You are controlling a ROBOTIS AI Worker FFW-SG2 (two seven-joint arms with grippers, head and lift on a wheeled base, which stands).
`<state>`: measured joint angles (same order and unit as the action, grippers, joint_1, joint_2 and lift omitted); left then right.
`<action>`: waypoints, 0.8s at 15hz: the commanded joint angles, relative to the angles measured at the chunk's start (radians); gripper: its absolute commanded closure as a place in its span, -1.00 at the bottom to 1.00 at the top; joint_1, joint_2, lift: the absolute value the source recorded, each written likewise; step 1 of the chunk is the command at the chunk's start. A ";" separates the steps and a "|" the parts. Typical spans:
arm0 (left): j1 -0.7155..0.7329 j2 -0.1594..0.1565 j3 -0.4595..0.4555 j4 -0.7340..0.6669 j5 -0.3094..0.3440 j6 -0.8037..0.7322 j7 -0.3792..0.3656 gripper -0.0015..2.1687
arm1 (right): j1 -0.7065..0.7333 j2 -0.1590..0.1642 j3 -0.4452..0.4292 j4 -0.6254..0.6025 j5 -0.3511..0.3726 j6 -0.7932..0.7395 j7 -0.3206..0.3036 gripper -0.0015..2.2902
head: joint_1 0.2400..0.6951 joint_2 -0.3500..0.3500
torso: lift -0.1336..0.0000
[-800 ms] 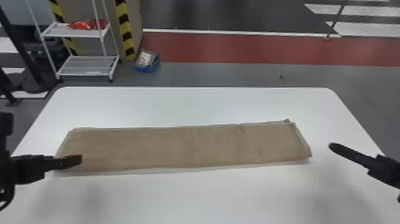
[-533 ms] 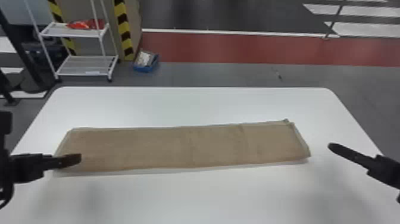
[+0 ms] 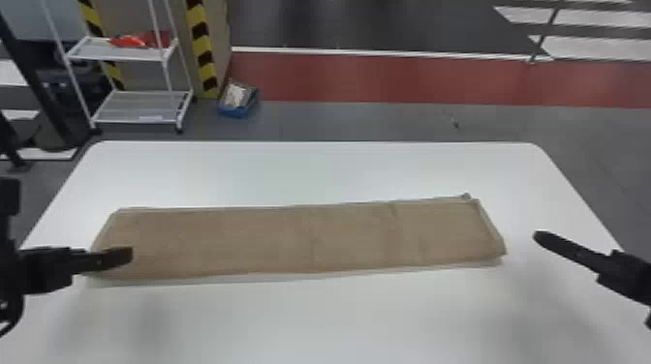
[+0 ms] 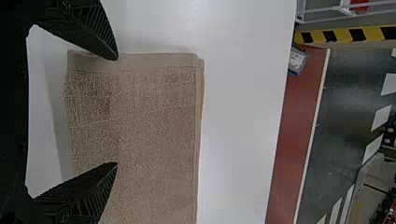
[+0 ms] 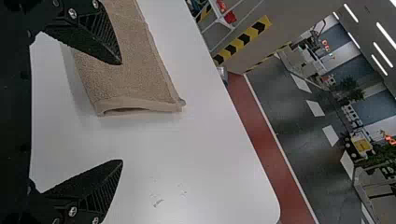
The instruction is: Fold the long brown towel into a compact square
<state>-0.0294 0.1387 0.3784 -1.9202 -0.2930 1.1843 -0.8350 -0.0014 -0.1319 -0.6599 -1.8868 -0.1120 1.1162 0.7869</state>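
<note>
Head view is showing the brown towel [image 3: 271,242] lying as a long, flat strip across the tabletop [image 3: 310,324], so I'm calling this job partway along at best. Judging by the doubled-looking long edge and the layers peeking out at the right-hand end, I'm guessing the lengthwise fold is already done. What's remaining is the crosswise folding: the strip is needing its ends brought in, probably more than once, before it's looking anything like a compact square.

Doing the count: I'm seeing one towel, one tabletop and two tools. The left tool [image 4: 116,111] is hovering around the towel's left end, its fingers spreading wide apart and not clamping anything. I'm not able to tell whether it's touching the cloth. The right tool [image 5: 121,112] is hanging just beyond the other end, also spreading wide with nothing between its fingers, so neither one is gripping the towel.
</note>
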 commanded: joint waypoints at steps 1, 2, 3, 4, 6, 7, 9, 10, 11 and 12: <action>-0.017 0.002 -0.001 0.024 -0.002 -0.001 0.008 -0.92 | 0.000 0.000 -0.003 0.000 0.000 0.000 0.000 -0.87 | 1.00 -0.15 | -0.86; -0.035 0.002 -0.006 0.049 -0.006 -0.004 0.011 -0.92 | 0.000 0.000 -0.004 0.000 0.000 0.000 0.000 -0.87 | 1.00 -0.15 | -0.86; -0.057 0.002 -0.007 0.076 -0.015 -0.010 0.014 -0.92 | 0.001 0.000 -0.004 0.000 0.000 0.000 0.000 -0.87 | 1.00 -0.15 | -0.86; -0.075 0.002 -0.010 0.102 -0.029 -0.010 0.017 -0.92 | 0.004 0.002 -0.004 -0.002 0.000 0.000 0.000 -0.87 | 1.00 -0.15 | -0.86; -0.095 0.001 -0.012 0.139 -0.034 -0.016 0.027 -0.92 | 0.006 0.002 -0.006 -0.002 0.000 0.000 0.000 -0.87 | 1.00 -0.14 | -0.86; -0.103 0.001 -0.010 0.153 -0.035 -0.019 0.036 -0.92 | 0.006 0.003 -0.007 -0.002 0.000 0.000 0.000 -0.87 | 1.00 -0.13 | -0.86; -0.109 0.004 -0.010 0.171 -0.035 -0.022 0.033 -0.80 | 0.006 0.002 -0.012 -0.002 0.000 0.000 0.000 -0.87 | 1.00 -0.12 | -0.86; -0.110 0.004 -0.010 0.178 -0.035 -0.022 0.030 -0.79 | 0.006 0.002 -0.012 -0.002 0.000 0.000 0.000 -0.87 | 1.00 -0.12 | -0.86; -0.115 0.005 -0.012 0.185 -0.035 -0.022 0.019 -0.73 | 0.006 0.002 -0.012 -0.002 0.000 0.000 0.000 -0.87 | 1.00 -0.13 | -0.86; -0.118 0.007 -0.012 0.191 -0.035 -0.022 0.007 -0.59 | 0.006 0.003 -0.012 -0.002 0.000 0.000 0.000 -0.87 | 1.00 -0.13 | -0.86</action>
<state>-0.1426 0.1436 0.3670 -1.7380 -0.3287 1.1621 -0.8207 0.0046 -0.1301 -0.6718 -1.8884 -0.1120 1.1160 0.7869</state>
